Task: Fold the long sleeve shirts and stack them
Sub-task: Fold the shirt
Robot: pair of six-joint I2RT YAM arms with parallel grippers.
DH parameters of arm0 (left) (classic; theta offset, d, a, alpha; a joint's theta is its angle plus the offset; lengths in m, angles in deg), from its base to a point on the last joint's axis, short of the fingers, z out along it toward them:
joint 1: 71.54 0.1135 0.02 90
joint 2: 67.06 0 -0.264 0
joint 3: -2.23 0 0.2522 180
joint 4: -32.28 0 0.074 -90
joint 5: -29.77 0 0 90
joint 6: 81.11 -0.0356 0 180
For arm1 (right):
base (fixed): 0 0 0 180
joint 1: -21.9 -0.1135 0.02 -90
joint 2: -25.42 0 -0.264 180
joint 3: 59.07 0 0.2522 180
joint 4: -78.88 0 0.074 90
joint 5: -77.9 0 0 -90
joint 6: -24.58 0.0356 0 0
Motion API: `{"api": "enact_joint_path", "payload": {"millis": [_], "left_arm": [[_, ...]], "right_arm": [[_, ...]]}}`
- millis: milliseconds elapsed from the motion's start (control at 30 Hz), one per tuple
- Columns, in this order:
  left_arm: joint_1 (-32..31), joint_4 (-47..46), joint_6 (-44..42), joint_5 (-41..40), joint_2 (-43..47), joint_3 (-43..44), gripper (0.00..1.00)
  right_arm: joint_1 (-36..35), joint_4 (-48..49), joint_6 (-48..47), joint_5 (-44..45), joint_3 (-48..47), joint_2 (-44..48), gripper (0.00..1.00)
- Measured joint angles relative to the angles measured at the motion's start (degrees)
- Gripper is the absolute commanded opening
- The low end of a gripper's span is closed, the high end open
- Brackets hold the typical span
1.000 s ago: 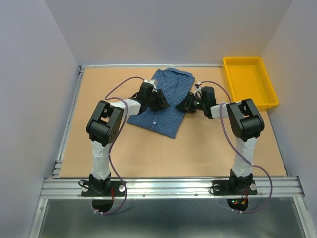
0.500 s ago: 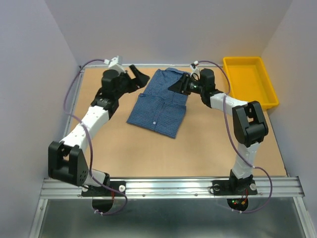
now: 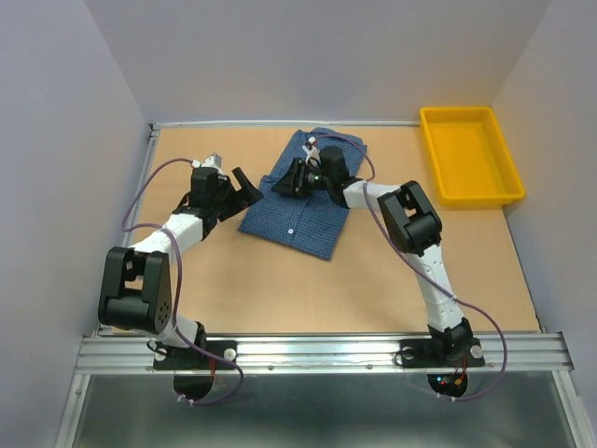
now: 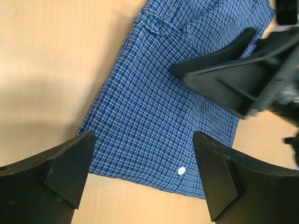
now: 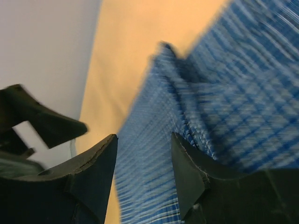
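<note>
One long sleeve shirt (image 3: 300, 220), blue check cloth with white buttons, lies folded flat on the tan table, collar toward the back. My left gripper (image 3: 249, 187) hovers open just off its left edge. In the left wrist view its jaws (image 4: 145, 172) frame the shirt's (image 4: 149, 116) near hem and a button, touching nothing. My right gripper (image 3: 284, 182) reaches leftward low over the shirt's upper left part. Its jaws (image 5: 142, 161) stand apart above the cloth (image 5: 224, 107), with nothing pinched between them.
A yellow bin (image 3: 438, 163) stands at the back right of the table. Grey walls close in the back and both sides. The two grippers are close together over the shirt's left side; the right gripper (image 4: 233, 74) shows in the left wrist view.
The left arm swung out to the back left, then returned to the shirt's left edge with its jaws wider. The right gripper moved from the shirt's right side across to the upper left, opening somewhat.
</note>
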Motion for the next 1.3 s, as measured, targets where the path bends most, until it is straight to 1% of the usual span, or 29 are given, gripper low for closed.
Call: {"api": "enact_joint_path", "payload": {"millis": [133, 267, 367, 500, 533, 567, 633, 733, 833, 967, 1067, 1167, 1300], "left_arm": [[0.0, -1.8, 0.9, 0.8, -2.6, -0.4, 0.95], [0.0, -2.5, 2.1, 1.9, -4.2, -1.7, 0.94], [0.0, -2.9, 2.6, 2.7, -4.2, -1.8, 0.94], [0.0, -3.5, 3.1, 3.6, -4.2, -1.7, 0.9], [0.0, -3.8, 3.4, 3.9, -4.2, -1.6, 0.86], [0.0, -4.0, 3.5, 4.1, -4.2, -1.6, 0.85], [0.0, -4.7, 4.2, 5.4, -4.6, -1.1, 0.82], [0.0, -6.7, 5.2, 7.4, -7.2, 0.3, 0.79], [0.0, -8.7, 6.2, 8.7, -10.5, 0.5, 0.76], [0.0, -10.3, 7.2, 9.2, -14.6, 0.5, 0.76], [0.0, -11.8, 7.8, 9.3, -16.9, 0.5, 0.76], [0.0, -13.8, 8.5, 9.5, -17.8, 0.6, 0.76], [0.4, -14.5, 9.6, 8.9, -18.0, 0.5, 0.76]], "right_arm": [[0.6, 0.7, 1.7, 0.8, 0.0, -5.1, 0.55], [1.6, 2.0, 1.8, 1.5, 0.9, -4.4, 0.55], [2.3, 1.7, 1.2, 1.5, 3.9, -1.9, 0.56], [2.8, 0.9, 0.4, 1.2, 9.6, 4.6, 0.56], [3.0, 0.6, 0.3, 1.0, 11.4, 7.1, 0.56], [3.0, 0.7, 0.3, 0.8, 13.2, 9.7, 0.56], [3.0, 2.6, 0.4, 0.2, 18.1, 14.8, 0.56], [2.8, 6.9, 1.1, -1.7, 27.8, 23.5, 0.56], [2.4, 10.9, 2.1, -3.1, 35.7, 27.0, 0.56], [2.0, 12.5, 2.8, -3.8, 44.9, 26.9, 0.56], [1.9, 13.8, 2.4, -3.9, 49.4, 25.6, 0.56], [2.0, 17.4, 2.1, -4.3, 52.5, 23.6, 0.56], [2.3, 22.7, 1.4, -4.8, 54.7, 23.3, 0.56]]}}
